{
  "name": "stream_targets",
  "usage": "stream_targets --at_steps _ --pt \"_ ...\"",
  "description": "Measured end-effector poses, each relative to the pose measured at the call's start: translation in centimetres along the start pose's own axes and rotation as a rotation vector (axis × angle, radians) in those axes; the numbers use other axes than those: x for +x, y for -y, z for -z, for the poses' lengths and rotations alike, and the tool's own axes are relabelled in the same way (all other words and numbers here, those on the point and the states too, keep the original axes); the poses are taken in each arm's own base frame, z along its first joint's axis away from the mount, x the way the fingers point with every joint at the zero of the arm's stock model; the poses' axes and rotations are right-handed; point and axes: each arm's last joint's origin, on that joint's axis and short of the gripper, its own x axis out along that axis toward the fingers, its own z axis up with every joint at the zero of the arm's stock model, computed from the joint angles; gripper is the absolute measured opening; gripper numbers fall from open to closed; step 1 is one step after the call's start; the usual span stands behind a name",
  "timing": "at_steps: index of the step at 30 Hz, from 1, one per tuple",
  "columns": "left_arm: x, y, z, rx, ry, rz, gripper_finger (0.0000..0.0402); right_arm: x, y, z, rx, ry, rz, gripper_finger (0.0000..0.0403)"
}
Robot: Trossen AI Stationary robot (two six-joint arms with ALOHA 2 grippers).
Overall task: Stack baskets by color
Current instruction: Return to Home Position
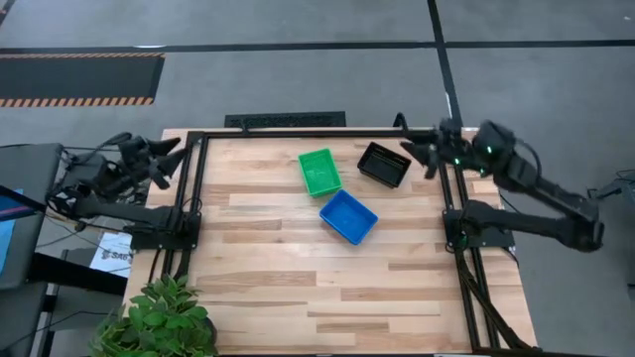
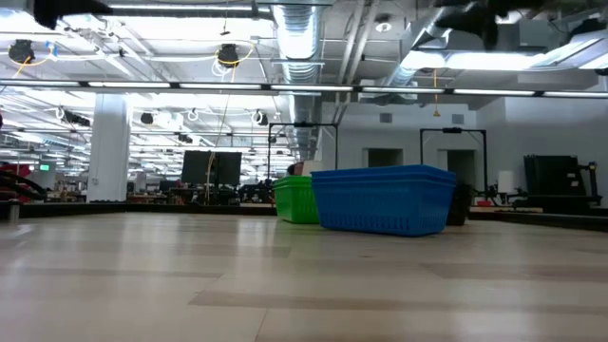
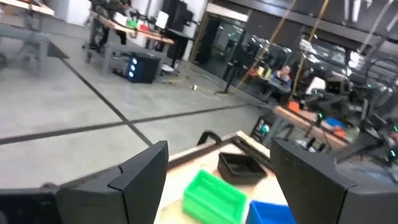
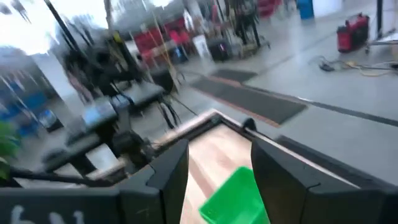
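Homing posture: left gripper [image 1: 171, 159] and right gripper [image 1: 417, 154], jaws open, empty, at the table's [image 1: 298, 288] far corners; both should retract high, clear of the baskets [image 1: 347, 216].

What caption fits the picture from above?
Green basket, blue basket, black basket on table; left gripper, right gripper at its edges.

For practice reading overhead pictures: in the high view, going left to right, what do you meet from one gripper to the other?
Left gripper → green baskets → blue baskets → black baskets → right gripper.
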Motion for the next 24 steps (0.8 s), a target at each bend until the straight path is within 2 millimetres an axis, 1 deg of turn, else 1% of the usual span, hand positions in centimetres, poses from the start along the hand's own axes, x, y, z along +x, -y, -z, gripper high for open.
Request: stream_targets --at_steps 3,7,11,14,17,20,23,24 --pt "0.3 -0.5 2.3 -0.021 -0.023 0.021 0.027 -1.5 0.6 3.4 0.047 0.072 -0.054 0.0196" --pt "1.3 -1.1 5.8 -0.047 -0.05 0.015 0.027 -3.2 1.1 7.0 0.088 0.159 -0.15 0.0194" --pt "2.6 -0.9 8.7 -0.035 -0.077 0.034 0.027 -4.3 1.5 10.0 0.088 0.209 -0.207 0.0192" --pt "3.4 -0.6 10.5 -0.014 -0.111 0.043 0.027 -4.9 1.7 11.6 0.075 0.244 -0.274 0.0193" --pt "4.3 -0.5 12.5 0.006 -0.129 0.074 0.027 -4.7 1.8 13.3 0.059 0.262 -0.333 0.0195" --pt "5.0 -0.2 13.8 0.016 -0.118 0.126 0.027 -4.3 1.8 14.7 0.033 0.275 -0.377 0.0197" --pt "5.6 -0.1 15.5 0.034 -0.129 0.15 0.027 -3.8 2.1 16.4 0.045 0.236 -0.355 0.0197" --pt "5.8 -0.2 16.0 0.033 -0.128 0.154 0.027 -3.8 2.0 16.4 0.047 0.236 -0.338 0.0197"
